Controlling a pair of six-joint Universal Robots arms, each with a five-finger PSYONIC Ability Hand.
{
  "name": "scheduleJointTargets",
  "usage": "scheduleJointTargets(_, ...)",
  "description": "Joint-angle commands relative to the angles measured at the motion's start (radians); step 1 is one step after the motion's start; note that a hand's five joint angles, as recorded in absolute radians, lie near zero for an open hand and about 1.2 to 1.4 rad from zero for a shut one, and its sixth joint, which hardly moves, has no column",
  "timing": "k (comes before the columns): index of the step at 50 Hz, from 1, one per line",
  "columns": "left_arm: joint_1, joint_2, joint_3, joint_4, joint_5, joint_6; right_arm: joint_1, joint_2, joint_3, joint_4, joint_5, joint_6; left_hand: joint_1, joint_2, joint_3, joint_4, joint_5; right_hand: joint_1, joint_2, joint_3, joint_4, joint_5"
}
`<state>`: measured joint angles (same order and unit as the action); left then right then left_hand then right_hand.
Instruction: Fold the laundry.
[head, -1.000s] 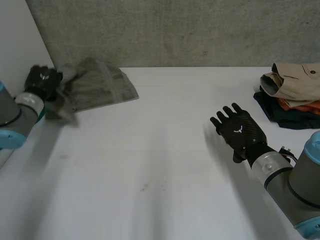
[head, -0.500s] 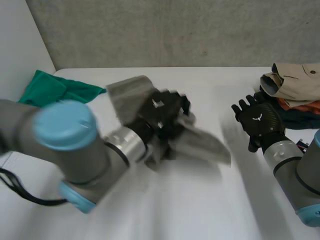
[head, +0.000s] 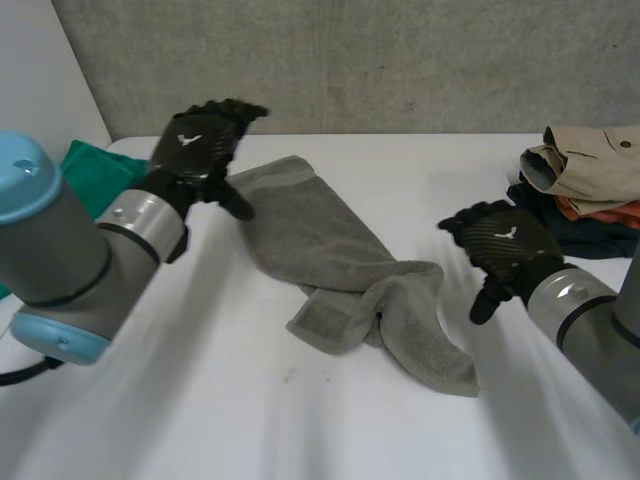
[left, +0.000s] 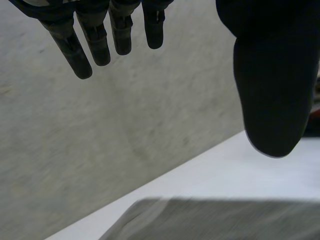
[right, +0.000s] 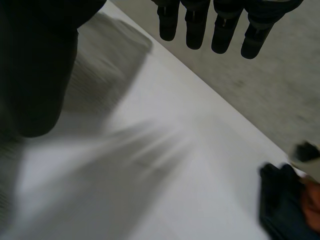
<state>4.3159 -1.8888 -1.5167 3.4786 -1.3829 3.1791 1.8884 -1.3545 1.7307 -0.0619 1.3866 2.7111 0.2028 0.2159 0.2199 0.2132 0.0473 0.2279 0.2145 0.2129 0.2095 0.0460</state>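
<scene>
On the white table (head: 250, 420) the rumpled grey terry towel (head: 320, 240) lies centred, near end doubled over: folded unflattened, it would trap creases. Black left hand (head: 196, 150), straight-fingered, empty, by its far corner; right hand (head: 505, 248) apparently relaxed alongside

Head view down onto table (head: 330, 420), 2 wrist views low, facing wall (left: 75, 135), towel (head: 330, 250) shared

You have a grey towel (head: 325, 250) lying rumpled and unfolded mid-frame, running diagonally from upper left to lower right.
</scene>
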Motion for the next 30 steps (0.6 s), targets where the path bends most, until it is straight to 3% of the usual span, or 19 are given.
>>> scheduleJointTargets(1, 0.142, -0.084, 0.000, -0.012, 0.085, 0.136, 0.149, -0.019, -0.006, -0.012, 0.002, 0.019, 0.020, 0.006, 0.002, 0.009, 0.000, -0.053, -0.040, -0.038, -0.035, -0.046)
scheduleJointTargets(8, 0.185, -0.107, -0.036, -0.016, 0.091, 0.162, 0.360, 0.136, -0.052, -0.130, 0.055, -0.130, 0.022, 0.009, 0.005, 0.012, 0.003, -0.053, -0.040, -0.038, -0.035, -0.046)
scheduleJointTargets(15, 0.186, -0.081, -0.086, -0.016, 0.094, 0.160, 0.406, 0.274, -0.115, -0.159, 0.132, -0.287, 0.020, 0.006, 0.002, 0.009, 0.000, 0.224, 0.237, 0.239, 0.242, 0.231)
scheduleJointTargets(22, 0.189, -0.036, -0.125, -0.016, 0.096, 0.160, 0.419, 0.393, -0.187, -0.234, 0.144, -0.332, 0.020, 0.006, 0.002, 0.009, 0.000, 0.297, 0.311, 0.312, 0.316, 0.305)
scheduleJointTargets(26, 0.189, -0.021, -0.128, -0.015, 0.094, 0.159, 0.419, 0.440, -0.224, -0.286, 0.144, -0.344, 0.020, 0.006, 0.002, 0.009, 0.000, 0.552, 0.565, 0.567, 0.570, 0.559)
scheduleJointTargets(28, 0.189, -0.015, -0.128, -0.015, 0.094, 0.151, 0.419, 0.437, -0.241, -0.297, 0.146, -0.356, 0.020, 0.006, 0.002, 0.009, 0.000, 1.076, 1.089, 1.091, 1.094, 1.083)
scheduleJointTargets(30, 0.189, -0.010, -0.128, -0.015, 0.094, 0.142, 0.420, 0.416, -0.250, -0.299, 0.141, -0.347, 0.020, 0.006, 0.002, 0.009, 0.000, 1.168, 1.182, 1.183, 1.187, 1.176)
